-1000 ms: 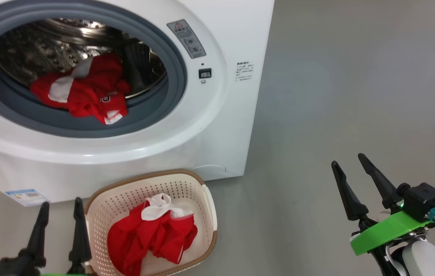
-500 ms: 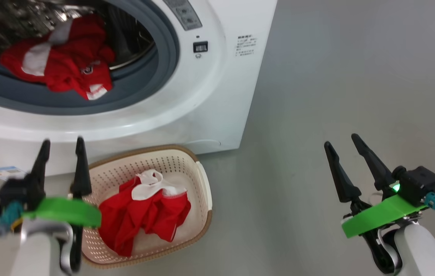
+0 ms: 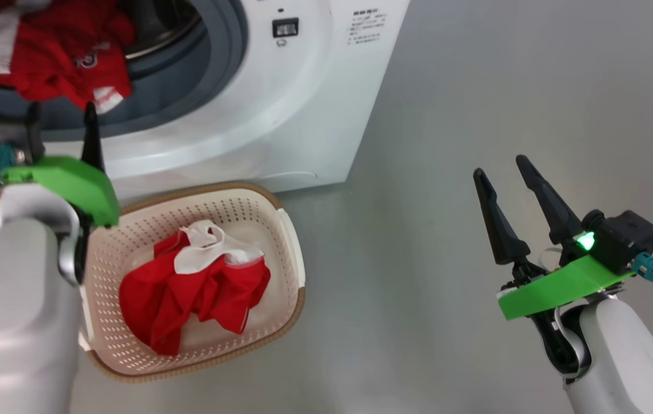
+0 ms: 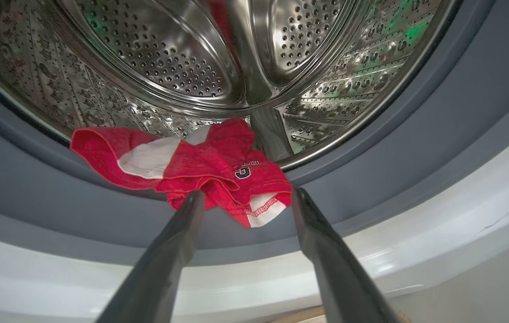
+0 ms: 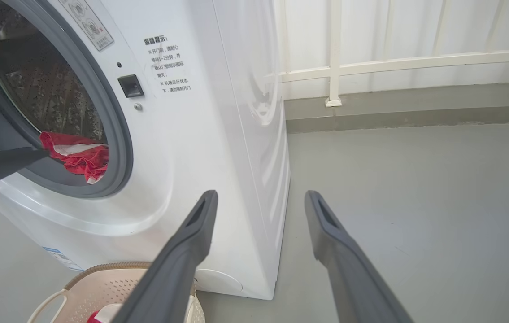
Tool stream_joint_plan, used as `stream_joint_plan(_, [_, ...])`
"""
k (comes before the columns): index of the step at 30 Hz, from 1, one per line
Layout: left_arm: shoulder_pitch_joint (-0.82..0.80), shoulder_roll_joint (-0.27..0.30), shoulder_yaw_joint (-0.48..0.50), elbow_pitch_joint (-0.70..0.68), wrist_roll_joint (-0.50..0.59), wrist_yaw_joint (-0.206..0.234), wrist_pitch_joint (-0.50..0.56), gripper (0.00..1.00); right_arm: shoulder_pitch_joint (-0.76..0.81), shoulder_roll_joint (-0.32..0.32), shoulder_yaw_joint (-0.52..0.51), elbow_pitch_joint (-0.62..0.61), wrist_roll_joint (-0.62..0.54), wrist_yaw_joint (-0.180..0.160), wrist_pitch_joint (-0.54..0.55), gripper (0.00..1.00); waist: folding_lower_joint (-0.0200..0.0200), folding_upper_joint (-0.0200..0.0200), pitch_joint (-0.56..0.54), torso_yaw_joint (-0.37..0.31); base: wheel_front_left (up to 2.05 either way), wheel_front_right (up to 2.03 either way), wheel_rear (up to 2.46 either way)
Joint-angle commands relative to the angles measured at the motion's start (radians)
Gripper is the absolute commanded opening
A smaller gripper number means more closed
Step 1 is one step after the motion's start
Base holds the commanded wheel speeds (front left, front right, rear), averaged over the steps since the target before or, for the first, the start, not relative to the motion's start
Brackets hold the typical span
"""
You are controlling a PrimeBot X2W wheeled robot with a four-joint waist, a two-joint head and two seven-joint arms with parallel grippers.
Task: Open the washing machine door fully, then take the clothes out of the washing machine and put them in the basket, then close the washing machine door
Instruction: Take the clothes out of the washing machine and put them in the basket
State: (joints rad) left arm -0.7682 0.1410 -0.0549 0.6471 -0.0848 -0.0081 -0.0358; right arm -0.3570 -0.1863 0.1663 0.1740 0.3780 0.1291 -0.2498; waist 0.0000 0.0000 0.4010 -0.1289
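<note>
My left claw (image 4: 249, 194) is wide open, nothing in it, pointing right at the red shirt (image 4: 209, 166) draped over the grey lip (image 4: 34, 211) of the washer (image 3: 280, 115). And my right claw (image 3: 500, 165) hangs open and empty over the floor (image 3: 476, 86). Another red piece (image 3: 188, 293) sits in the basket (image 3: 294, 253) out front.

Left and right gripper (image 3: 499, 165) at about the same height, both jaws wide apart.
</note>
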Motion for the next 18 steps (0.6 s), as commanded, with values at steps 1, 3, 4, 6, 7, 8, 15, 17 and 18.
stream_joint_plan(1, [-0.067,0.058,0.012,0.033,0.025,0.017,0.015,1.0,-0.014,0.006,0.024,-0.025,-0.004,0.002,-0.012,1.0,0.0,0.0,0.035,-0.018,0.0,0.0,0.0])
stream_joint_plan(3, [-0.114,0.07,-0.001,0.088,0.046,0.032,0.03,1.0,-0.023,0.009,0.026,-0.026,-0.003,0.002,-0.012,1.0,0.0,0.0,0.047,-0.024,0.0,0.0,0.0])
stream_joint_plan(4, [-0.138,0.078,-0.005,0.116,0.053,0.036,0.038,1.0,-0.026,0.01,0.027,-0.027,-0.002,0.002,-0.012,1.0,0.0,0.0,0.053,-0.027,0.0,0.0,0.0])
stream_joint_plan(6, [-0.188,0.091,-0.012,0.171,0.064,0.042,0.05,1.0,-0.034,0.012,0.027,-0.027,-0.001,0.002,-0.012,1.0,0.0,0.0,0.064,-0.031,0.0,0.0,0.0])
stream_joint_plan(7, [-0.211,0.096,-0.017,0.197,0.07,0.045,0.054,1.0,-0.037,0.013,0.027,-0.027,-0.001,0.002,-0.012,1.0,0.0,0.0,0.068,-0.033,0.0,0.0,0.0])
stream_joint_plan(8, [-0.233,0.1,-0.021,0.224,0.074,0.046,0.062,1.0,-0.041,0.015,0.028,-0.027,-0.001,0.002,-0.012,1.0,0.0,0.0,0.073,-0.036,0.0,0.0,0.0])
stream_joint_plan(15, [-0.364,0.129,-0.049,0.382,0.102,0.067,0.091,1.0,-0.062,0.034,0.042,-0.027,0.001,0.002,-0.012,1.0,0.0,0.0,0.095,-0.064,0.0,0.0,0.0])
stream_joint_plan(17, [-0.394,0.139,-0.054,0.421,0.107,0.077,0.097,1.0,-0.067,0.039,0.049,-0.026,0.002,0.002,-0.012,1.0,0.0,0.0,0.101,-0.074,0.0,0.0,0.0])
stream_joint_plan(18, [-0.394,0.139,-0.054,0.421,0.107,0.077,0.097,1.0,-0.067,0.039,0.049,-0.026,0.002,0.002,-0.012,1.0,0.0,0.0,0.101,-0.074,0.0,0.0,0.0])
